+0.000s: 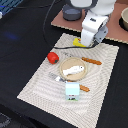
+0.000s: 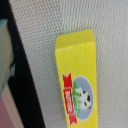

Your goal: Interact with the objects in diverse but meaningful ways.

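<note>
Exterior view: my gripper [image 1: 86, 44] is hovering low over the yellow box [image 1: 78, 42] at the placemat's [image 1: 107, 65] far edge | wrist view: box [image 2: 77, 75] lying flat, red label up | fingers: hidden, I cannot tell their opening or any hold | progress: seemingly early; red pepper [image 1: 52, 57], white carton [image 1: 73, 90], white piece [image 1: 73, 69] on the plate [image 1: 64, 64] sitting apart.

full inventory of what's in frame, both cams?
placemat: 1, beige woven, on dark table
yellow box: 1, yellow with red label, on placemat, under gripper
red vegetable: 1, shiny red, placemat edge at exterior view's left
plate: 1, tan, mid placemat
white piece: 1, white, on plate
carton: 1, white, near side of plate
cutlery: wooden handles, beside plate, count unclear
grey pot: 1, on brown board behind
gripper: 1, white, over yellow box, jaws hidden
</note>
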